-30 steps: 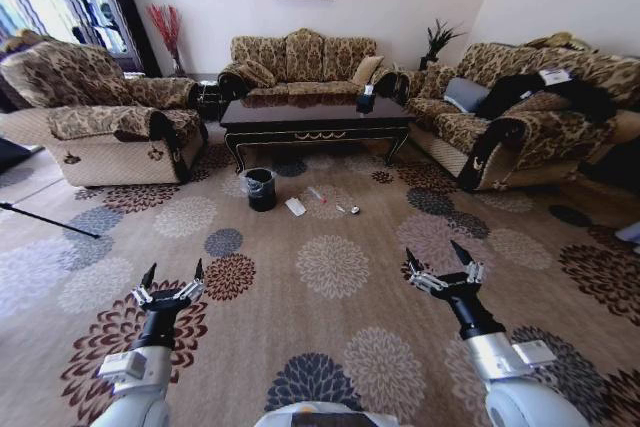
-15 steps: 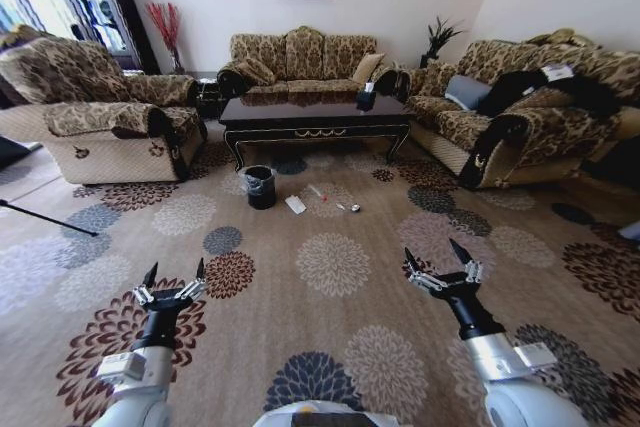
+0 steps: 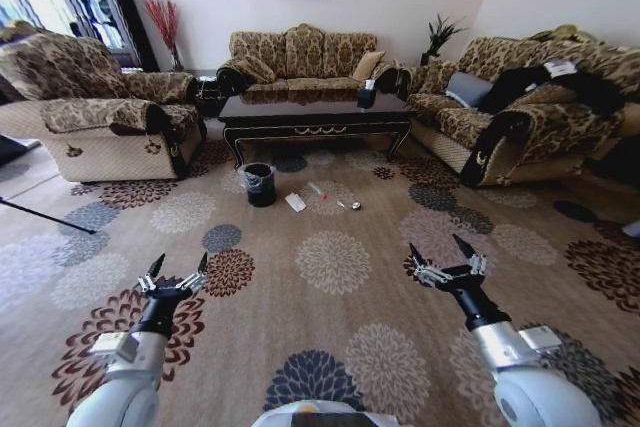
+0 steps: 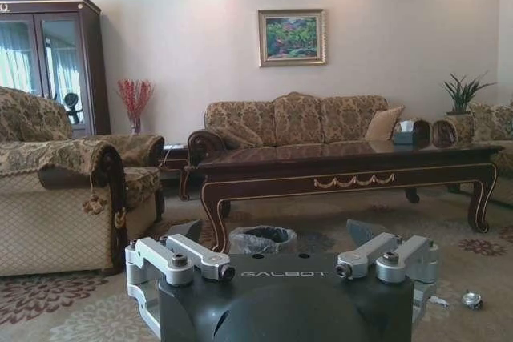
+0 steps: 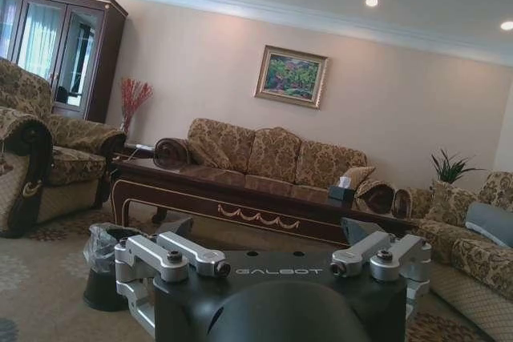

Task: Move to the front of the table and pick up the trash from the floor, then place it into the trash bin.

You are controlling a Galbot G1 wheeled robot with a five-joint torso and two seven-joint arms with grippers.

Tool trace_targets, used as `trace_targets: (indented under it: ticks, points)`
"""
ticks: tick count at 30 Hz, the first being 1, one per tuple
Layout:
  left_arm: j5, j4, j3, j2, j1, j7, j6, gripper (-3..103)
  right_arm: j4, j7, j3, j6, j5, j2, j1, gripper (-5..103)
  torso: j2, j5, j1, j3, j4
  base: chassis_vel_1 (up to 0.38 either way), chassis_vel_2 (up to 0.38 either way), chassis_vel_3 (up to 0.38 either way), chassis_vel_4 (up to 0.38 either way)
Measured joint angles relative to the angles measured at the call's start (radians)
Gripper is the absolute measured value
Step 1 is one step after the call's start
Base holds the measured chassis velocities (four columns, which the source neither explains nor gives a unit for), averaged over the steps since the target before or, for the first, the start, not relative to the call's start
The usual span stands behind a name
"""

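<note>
Carpet [image 3: 330, 267] held trash [image 3: 296, 204] at 12 o'clock, bin [image 3: 260, 185] beside, desk [image 3: 315, 112] behind; left hand [image 3: 176, 277] and right hand [image 3: 447, 259] both released, empty.

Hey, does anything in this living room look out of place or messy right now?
Yes: litter lies on the carpet in front of the table, beside the trash bin rather than inside it: a flat white wrapper, a thin tube and small bits.
</note>
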Motion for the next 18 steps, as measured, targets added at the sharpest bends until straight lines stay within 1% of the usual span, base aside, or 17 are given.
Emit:
trace_targets:
  ticks: [3, 5, 14, 17, 18]
  points:
    - [0.000, 0.003, -0.001, 0.013, -0.001, 0.001, 0.000, 100, -0.008, 0.000, 0.000, 0.003, -0.008, 0.000, 0.000, 100, -0.008, 0.0000, -0.002, -0.005, -0.0001, 0.000, 0.000, 0.000, 0.000]
    - [-0.002, 0.006, -0.003, 0.022, -0.002, 0.001, -0.001, 100, -0.015, -0.001, 0.000, 0.008, -0.014, 0.007, 0.000, 100, -0.020, 0.0000, -0.006, -0.013, -0.0001, 0.000, 0.000, 0.000, 0.000]
    - [0.004, 0.001, 0.009, 0.007, -0.004, 0.003, -0.004, 100, -0.017, 0.003, 0.004, 0.031, -0.015, 0.044, 0.000, 100, -0.055, 0.0000, -0.019, -0.036, 0.0000, 0.000, 0.000, 0.000, 0.000]
    - [0.006, 0.003, 0.009, 0.005, -0.005, 0.003, -0.005, 100, -0.012, 0.018, 0.004, 0.033, -0.008, 0.049, 0.000, 100, -0.063, 0.0000, -0.022, -0.041, 0.0000, 0.000, 0.000, 0.000, 0.000]
    - [0.007, 0.005, 0.009, 0.004, -0.006, 0.003, -0.005, 100, -0.007, 0.035, 0.003, 0.033, 0.006, 0.053, 0.000, 100, -0.068, 0.0000, -0.024, -0.044, 0.0000, 0.000, 0.000, 0.000, 0.000]
